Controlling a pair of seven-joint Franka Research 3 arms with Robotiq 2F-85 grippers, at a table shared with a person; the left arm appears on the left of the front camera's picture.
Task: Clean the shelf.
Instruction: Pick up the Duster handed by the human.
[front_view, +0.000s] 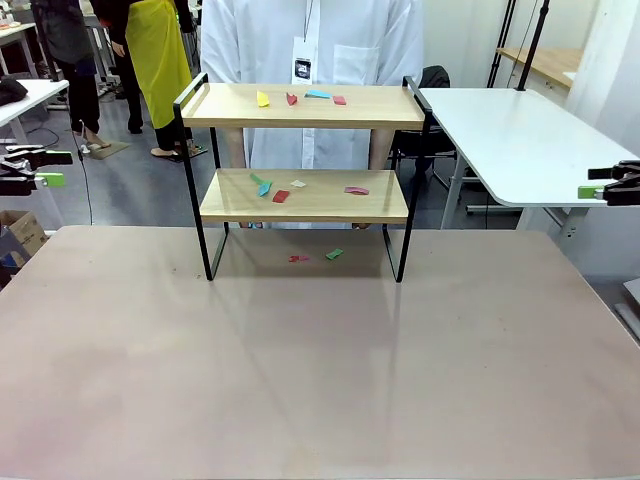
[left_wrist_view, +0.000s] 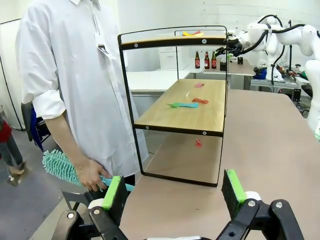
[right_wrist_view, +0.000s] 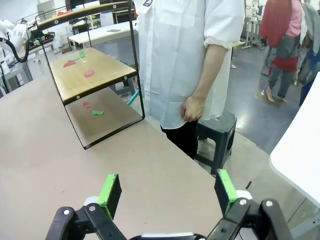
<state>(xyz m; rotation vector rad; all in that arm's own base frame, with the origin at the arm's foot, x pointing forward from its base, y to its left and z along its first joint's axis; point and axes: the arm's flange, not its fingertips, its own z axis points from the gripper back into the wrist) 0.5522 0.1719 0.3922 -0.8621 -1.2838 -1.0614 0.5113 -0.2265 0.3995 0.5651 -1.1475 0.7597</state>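
Shelf (front_view: 385, 107) stands at far middle of counter (front_view: 300, 380), person (front_view: 330, 50) right behind it. Coloured scraps (front_view: 281, 196) on both boards, two more on counter underneath. Left tool (left_wrist_view: 172, 191) and right tool (right_wrist_view: 167, 191) both released, jaws wide, holding nothing, well apart from shelf.

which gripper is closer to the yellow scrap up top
Left. The left gripper sits off the shelf's left end, where the yellow scrap lies; the right gripper, beyond the opposite end.

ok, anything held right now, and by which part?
Empty: left gripper and right gripper, both open. The person's hand grips a teal bristly duster by its handle, beside the head.
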